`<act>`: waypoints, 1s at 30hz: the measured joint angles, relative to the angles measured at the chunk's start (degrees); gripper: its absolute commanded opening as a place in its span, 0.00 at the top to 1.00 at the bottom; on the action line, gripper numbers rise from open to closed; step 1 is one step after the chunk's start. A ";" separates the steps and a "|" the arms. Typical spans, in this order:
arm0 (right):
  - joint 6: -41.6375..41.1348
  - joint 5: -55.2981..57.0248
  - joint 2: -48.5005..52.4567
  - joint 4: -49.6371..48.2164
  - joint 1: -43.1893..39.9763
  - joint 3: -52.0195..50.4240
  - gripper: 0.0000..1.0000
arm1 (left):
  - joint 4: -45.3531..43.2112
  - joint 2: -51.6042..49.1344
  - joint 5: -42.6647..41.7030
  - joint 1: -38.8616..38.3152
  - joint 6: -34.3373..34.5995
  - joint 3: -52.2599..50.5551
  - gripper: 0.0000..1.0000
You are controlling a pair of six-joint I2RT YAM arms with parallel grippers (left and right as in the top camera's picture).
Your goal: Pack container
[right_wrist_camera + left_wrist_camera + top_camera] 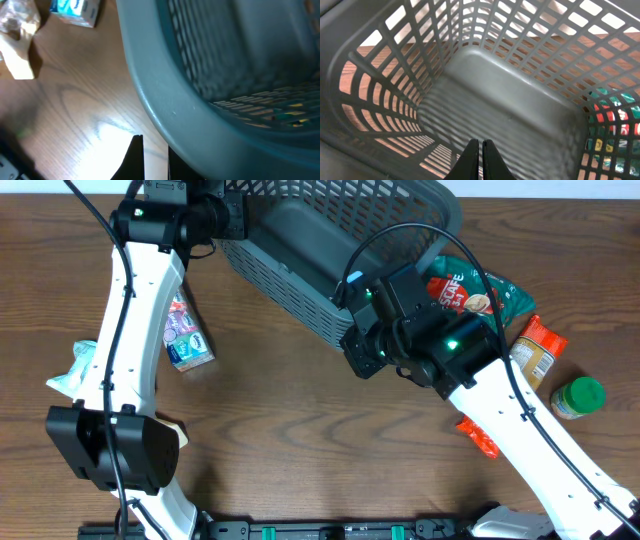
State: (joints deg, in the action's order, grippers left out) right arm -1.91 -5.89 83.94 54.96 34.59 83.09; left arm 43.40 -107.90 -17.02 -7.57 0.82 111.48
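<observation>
A brown wood-grain table [300, 430] fills the overhead view, with groceries scattered to both sides of it. The container [330, 240] stands at the far middle of the table, its dark grey lattice sides and thick rolled rim turned at an angle to the table edge. Its solid bottom is bare.

The left gripper [480, 142] is at the container's far-left corner and points down into the inside. Its jaws are pressed together with only a hairline between them, and nothing shows between them. Through the slots on the right of that wrist view, the red and green snack bag [465, 292] shows just outside the wall.

The right gripper [154, 142] is at the container's near long side, low against the rim. Its jaws stand apart, with lit table showing in the gap. The rolled rim runs just beside the right-hand finger, and whether it touches cannot be told from the blurred wrist view.

On the left side of the table, a blue and white carton [188, 345] lies near the left arm, and a crumpled white bag [75, 370] lies further out. On the right, beyond the snack bag, are an orange-topped jar [535, 350] lying on its side, a green-lidded jar [578, 397] and a small red packet [478, 436] partly under the right arm.
</observation>
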 measured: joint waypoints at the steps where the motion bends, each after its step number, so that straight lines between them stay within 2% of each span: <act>1: -0.02 0.48 0.02 -0.11 0.09 0.00 0.99 | 0.28 0.00 -0.07 0.00 -0.09 0.11 0.95; 17: -4.39 10.12 0.02 -1.75 0.39 0.00 0.99 | 4.68 0.02 -1.05 -0.04 -0.85 1.33 0.94; 30: -7.96 12.33 0.02 -2.16 -3.13 0.00 0.99 | 11.17 0.04 -0.98 -0.26 -0.87 1.40 0.94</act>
State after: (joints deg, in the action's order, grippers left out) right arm -9.87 6.44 83.96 52.80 31.46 83.09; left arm 54.57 -107.85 -18.00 -7.84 -0.05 112.88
